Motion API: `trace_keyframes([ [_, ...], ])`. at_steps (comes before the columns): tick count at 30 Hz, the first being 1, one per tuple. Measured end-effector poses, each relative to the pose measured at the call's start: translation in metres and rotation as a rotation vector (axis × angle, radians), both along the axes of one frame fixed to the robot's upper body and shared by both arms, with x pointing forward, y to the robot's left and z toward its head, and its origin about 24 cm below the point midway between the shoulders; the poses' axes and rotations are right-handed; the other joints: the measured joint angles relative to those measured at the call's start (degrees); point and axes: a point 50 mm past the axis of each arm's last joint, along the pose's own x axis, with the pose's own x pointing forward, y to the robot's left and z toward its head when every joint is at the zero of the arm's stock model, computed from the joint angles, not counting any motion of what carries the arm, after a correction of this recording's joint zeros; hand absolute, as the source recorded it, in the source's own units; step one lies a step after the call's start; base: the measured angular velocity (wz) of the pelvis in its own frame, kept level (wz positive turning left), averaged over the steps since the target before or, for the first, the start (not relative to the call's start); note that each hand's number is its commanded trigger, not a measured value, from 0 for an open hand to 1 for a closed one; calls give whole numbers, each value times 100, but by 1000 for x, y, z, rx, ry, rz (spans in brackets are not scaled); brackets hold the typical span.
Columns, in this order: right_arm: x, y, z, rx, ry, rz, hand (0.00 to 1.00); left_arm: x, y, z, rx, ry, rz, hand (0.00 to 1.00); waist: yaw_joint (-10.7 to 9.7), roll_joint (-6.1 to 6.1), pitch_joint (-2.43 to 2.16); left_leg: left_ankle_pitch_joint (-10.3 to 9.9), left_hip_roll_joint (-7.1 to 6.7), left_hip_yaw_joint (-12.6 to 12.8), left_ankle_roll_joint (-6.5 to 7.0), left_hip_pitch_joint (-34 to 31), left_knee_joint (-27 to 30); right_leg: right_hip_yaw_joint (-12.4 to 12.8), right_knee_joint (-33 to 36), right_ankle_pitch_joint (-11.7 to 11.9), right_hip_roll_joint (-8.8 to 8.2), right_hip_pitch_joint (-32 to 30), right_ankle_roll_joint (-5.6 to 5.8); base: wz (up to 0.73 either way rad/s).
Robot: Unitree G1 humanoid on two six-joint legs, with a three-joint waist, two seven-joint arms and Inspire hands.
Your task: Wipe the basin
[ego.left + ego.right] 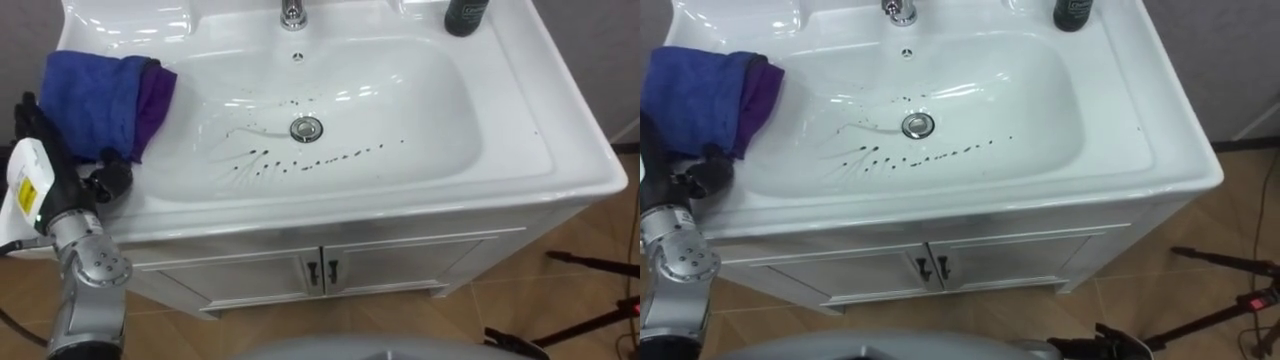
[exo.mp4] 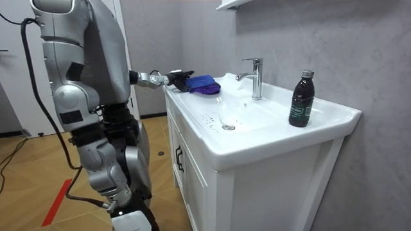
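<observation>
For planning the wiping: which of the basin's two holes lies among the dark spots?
The drain, the larger metal-ringed hole at the bottom; the spots lie around it. The small overflow hole under the tap has none.

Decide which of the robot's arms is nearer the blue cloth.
Left. Its left hand touches the cloth on the sink rim; the right arm hangs at its side, well away.

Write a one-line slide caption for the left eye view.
Left hand at the blue and purple cloth on the left rim of the white basin, dark specks scattered around the drain.
</observation>
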Motion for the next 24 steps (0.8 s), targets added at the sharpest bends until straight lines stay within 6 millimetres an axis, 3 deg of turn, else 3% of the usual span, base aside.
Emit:
trace_keyframes([
  [16, 6, -3, 2, -33, -34, 10, 0, 18, -1, 12, 75, -5, -58, 0, -71, 167, 73, 7, 2, -5, 11, -26, -5, 17, -6, 5, 3, -8, -3, 0],
  [24, 11, -4, 2, -29, -46, 31, 0, 34, -4, 36, 199, -46, -129, 0, -165, 185, 57, 8, -1, -17, 13, -94, -3, 69, -6, 6, 7, -107, -3, -1],
])
